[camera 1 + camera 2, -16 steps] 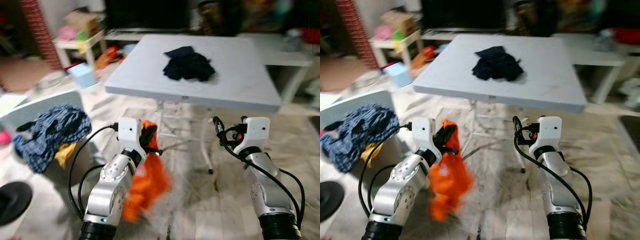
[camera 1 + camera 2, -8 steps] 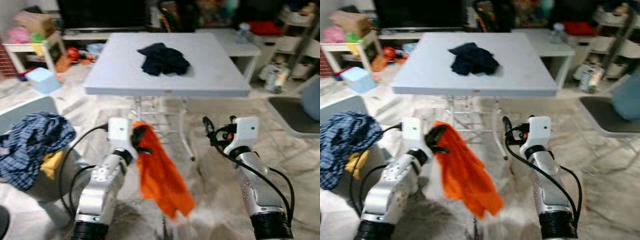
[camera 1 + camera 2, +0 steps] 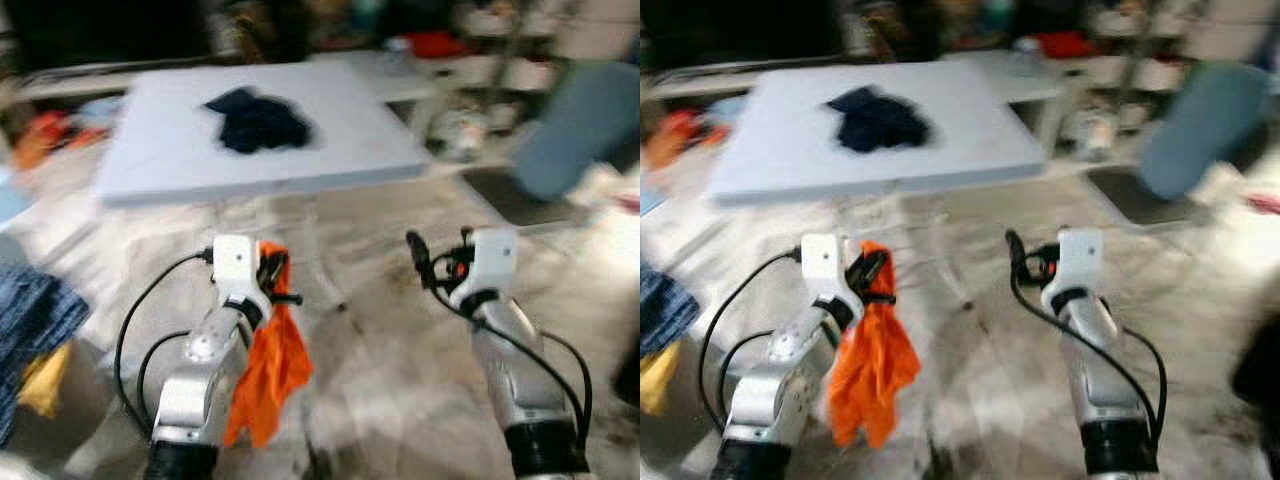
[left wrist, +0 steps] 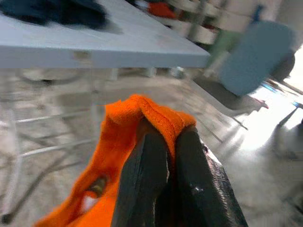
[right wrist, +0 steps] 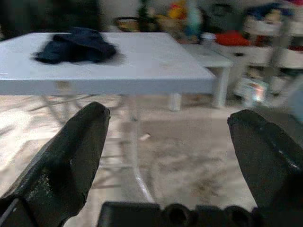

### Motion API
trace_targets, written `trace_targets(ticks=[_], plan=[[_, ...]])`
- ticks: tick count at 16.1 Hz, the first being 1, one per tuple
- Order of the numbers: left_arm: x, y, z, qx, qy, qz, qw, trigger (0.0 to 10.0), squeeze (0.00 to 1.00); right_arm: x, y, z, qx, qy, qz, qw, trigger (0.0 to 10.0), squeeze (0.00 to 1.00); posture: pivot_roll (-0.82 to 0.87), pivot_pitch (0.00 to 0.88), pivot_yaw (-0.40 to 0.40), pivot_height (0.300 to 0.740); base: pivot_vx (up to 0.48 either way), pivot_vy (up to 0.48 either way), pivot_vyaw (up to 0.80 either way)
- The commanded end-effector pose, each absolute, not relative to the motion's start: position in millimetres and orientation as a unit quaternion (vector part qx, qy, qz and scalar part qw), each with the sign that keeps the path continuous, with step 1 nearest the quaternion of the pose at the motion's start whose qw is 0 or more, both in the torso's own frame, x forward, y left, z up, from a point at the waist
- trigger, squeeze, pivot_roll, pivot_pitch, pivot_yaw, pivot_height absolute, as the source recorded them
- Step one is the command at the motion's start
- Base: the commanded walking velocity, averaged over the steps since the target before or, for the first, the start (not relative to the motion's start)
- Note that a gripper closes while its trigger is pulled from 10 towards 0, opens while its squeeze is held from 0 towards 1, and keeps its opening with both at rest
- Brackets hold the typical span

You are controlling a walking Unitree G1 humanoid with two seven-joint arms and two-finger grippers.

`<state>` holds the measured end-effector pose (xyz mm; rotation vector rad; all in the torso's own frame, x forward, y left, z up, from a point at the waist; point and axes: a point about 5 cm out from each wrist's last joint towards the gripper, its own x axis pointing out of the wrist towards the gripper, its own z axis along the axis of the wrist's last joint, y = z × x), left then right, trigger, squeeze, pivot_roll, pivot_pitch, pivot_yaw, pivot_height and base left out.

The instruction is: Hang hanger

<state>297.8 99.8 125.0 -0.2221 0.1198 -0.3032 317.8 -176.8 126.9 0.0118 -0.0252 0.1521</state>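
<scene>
Carrying is judged to be the step in hand. An orange garment (image 3: 268, 372) is clamped in the left gripper (image 3: 275, 281), the fingers (image 4: 144, 189) pressed together on a fold at its top while the rest dangles below the arm, clear of the floor. The right gripper (image 3: 437, 262) is held out in front with its fingers (image 5: 71, 163) spread wide and nothing between them.

No hanger can be made out, and no rail or hook to hang it on. Nothing of the hanging proper appears done; locating a hanger, dressing it and hanging it all seem left, if that is what the garment is for.

Further ahead a white folding table (image 3: 360, 165) stands, with a dark bundle of clothing (image 3: 258, 119) lying on its top. A blue chair (image 3: 575, 125) is seen beyond on the right, with blurred shelving behind.

View comparison: the head views are motion-blurred but give the layout and the garment's full hang. The left wrist view alone shows the pinch on the fold in detail; the right wrist view confirms the gap between the fingers.
</scene>
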Motion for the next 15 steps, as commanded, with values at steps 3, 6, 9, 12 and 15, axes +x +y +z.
trace_targets(ticks=[3, 6, 9, 12, 15], plan=[[298.9, 93.5, 127.6, -0.11, 0.056, -0.158, 0.98, 10.0, 0.0, 318.2, -180.6, 126.7, 0.006, -0.008, 0.071, 0.997, 10.0, 0.0, -0.16, 0.0, 0.015, 0.74, 0.0, 0.48, -0.8], [298.7, 93.7, 126.5, -0.113, 0.059, -0.157, 0.979, 10.0, 0.0, 317.9, -181.3, 127.3, 0.007, -0.009, 0.071, 0.997, 10.0, 0.0, -0.16, 0.0, 0.013, 0.74, 0.0, 0.48, -0.2], [299.4, 95.8, 124.6, -0.11, 0.062, -0.156, 0.98, 10.0, 0.0, 317.4, -180.6, 127.4, 0.008, -0.01, 0.072, 0.997, 10.0, 0.0, -0.16, 0.0, 0.015, 0.74, 0.0, 0.48, 0.0], [301.6, 98.3, 125.0, -0.109, 0.063, -0.153, 0.98, 10.0, 0.0, 316.9, -179.4, 127.0, 0.01, -0.01, 0.072, 0.997, 10.0, 0.0, -0.16, 0.0, 0.018, 0.74, 0.0, 0.48, 0.0], [301.7, 100.4, 127.8, -0.104, 0.046, -0.153, 0.982, 10.0, 0.0, 316.9, -179.3, 126.6, 0.01, -0.009, 0.07, 0.997, 10.0, 0.0, -0.16, 0.0, 0.02, 0.74, 0.0, 0.16, 0.0]])
